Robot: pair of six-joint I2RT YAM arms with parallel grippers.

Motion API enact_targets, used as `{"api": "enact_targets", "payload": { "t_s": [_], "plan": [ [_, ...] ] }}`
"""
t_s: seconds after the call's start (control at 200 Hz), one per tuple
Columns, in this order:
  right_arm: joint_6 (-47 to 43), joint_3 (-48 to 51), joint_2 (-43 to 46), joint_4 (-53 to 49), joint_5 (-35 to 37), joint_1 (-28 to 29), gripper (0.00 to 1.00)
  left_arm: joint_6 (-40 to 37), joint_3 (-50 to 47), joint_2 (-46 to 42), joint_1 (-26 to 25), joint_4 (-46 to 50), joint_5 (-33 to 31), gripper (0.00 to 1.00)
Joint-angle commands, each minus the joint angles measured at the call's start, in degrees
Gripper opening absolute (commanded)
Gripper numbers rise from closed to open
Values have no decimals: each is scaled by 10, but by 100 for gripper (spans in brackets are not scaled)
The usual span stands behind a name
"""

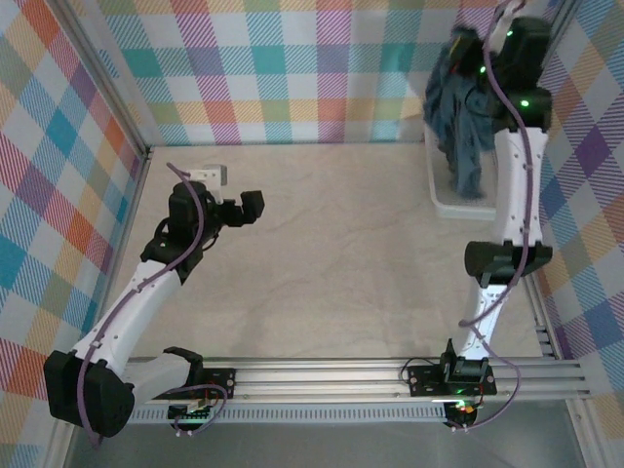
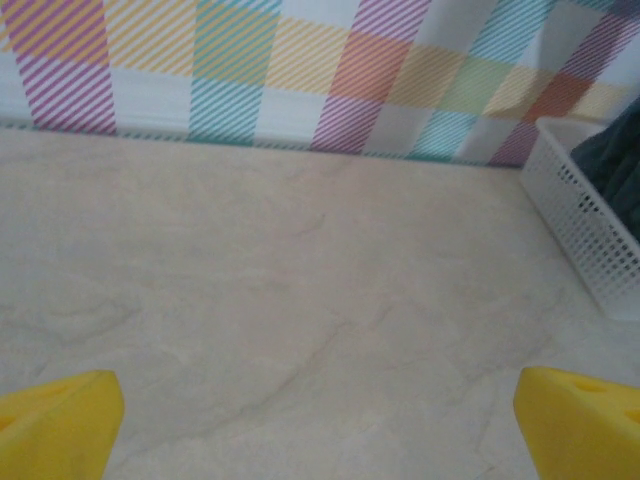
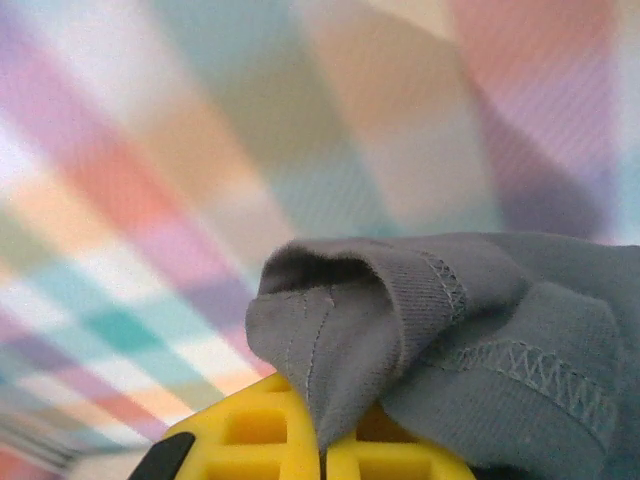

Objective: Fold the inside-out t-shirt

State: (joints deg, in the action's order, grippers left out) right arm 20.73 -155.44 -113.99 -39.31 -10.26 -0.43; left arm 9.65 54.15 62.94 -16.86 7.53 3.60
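Above white mesh basket (image 1: 456, 206) | right end effector (image 3: 322, 452) pinching soft seamed t-shirt (image 3: 480, 340); left end effector (image 2: 320, 425) spread

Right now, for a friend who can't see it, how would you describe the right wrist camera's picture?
The yellow right pincer is clamped on a bunched fold of blue-grey t-shirt, its seams and zigzag stitching showing. Behind it is a blurred pastel plaid wall.
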Motion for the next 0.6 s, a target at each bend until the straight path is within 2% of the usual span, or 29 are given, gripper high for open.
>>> {"api": "enact_targets", "payload": {
  "t_s": [0.0, 0.095, 0.23, 0.315, 0.365, 0.44, 0.505, 0.555, 0.595],
  "plan": [
    [42, -33, 47, 33, -102, 11, 0, 8, 34, -11, -8, 28, 10, 100],
    [69, -8, 63, 62, -155, 22, 0, 8, 46, -11, -9, 43, 8, 100],
    [84, 68, 61, 17, -139, 27, 0, 13, 53, 0, -9, 60, 5, 100],
    [95, 167, 66, -30, -138, 29, 0, 20, 52, 7, -8, 70, -2, 100],
    [99, 278, 90, -37, -118, 32, 0, 22, 50, 11, -8, 75, -7, 100],
    [131, 530, 167, 48, -59, 44, 21, 26, 47, 17, -8, 94, -19, 100],
    [184, 739, 226, 133, -17, 52, 21, 30, 46, 27, -8, 109, -26, 100],
    [202, 847, 255, 165, -24, 55, 23, 30, 47, 38, -9, 115, -19, 100],
    [199, 897, 268, 156, -30, 57, 31, 32, 49, 49, -9, 119, -9, 100]
  ]
}}
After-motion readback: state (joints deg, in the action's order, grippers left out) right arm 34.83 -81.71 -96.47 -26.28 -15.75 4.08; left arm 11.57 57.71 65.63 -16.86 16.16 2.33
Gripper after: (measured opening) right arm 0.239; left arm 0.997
